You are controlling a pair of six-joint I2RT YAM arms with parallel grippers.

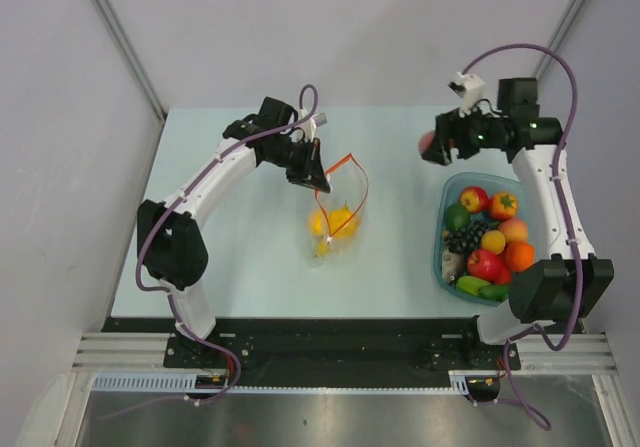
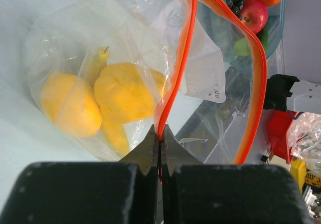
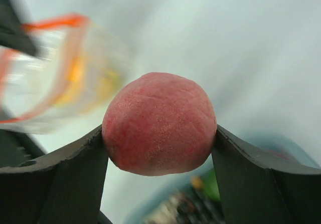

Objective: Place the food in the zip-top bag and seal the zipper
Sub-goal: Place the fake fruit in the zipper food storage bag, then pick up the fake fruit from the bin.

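Note:
The clear zip-top bag (image 1: 338, 217) lies mid-table with its mouth held open and yellow toy fruits (image 2: 125, 91) inside, a banana among them. My left gripper (image 1: 312, 174) is shut on the bag's red-orange zipper (image 2: 176, 78) and holds that rim up. My right gripper (image 1: 432, 148) is shut on a pink-red peach (image 3: 159, 123) and holds it in the air above the table, right of the bag and beyond the tub's far end. The bag shows blurred at the left of the right wrist view (image 3: 60, 78).
A teal translucent tub (image 1: 442, 237) at the right holds several toy fruits and vegetables: tomato, apple, orange, grapes, green pieces. It stands under and beside the right arm. Grey walls close in the table at left, back and right.

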